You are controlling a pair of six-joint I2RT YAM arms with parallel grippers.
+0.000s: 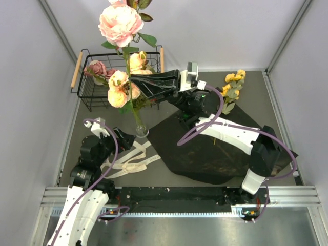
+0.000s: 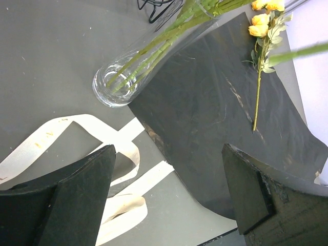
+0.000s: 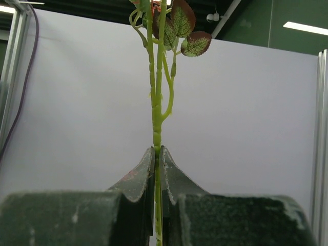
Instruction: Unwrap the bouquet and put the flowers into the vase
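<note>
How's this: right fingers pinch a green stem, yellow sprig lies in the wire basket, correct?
No: the yellow sprig lies on the black paper, not in the basket; the left wrist view shows it. Right fingers do pinch a green stem.

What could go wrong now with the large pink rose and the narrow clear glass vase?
1. The right gripper is shut on the green stem of the large pink rose; a sideways pull could tip the narrow clear glass vase, which holds other flowers.
2. The open left gripper is apart from the vase, not steadying it, so the tall bloom may topple it on release.
</note>
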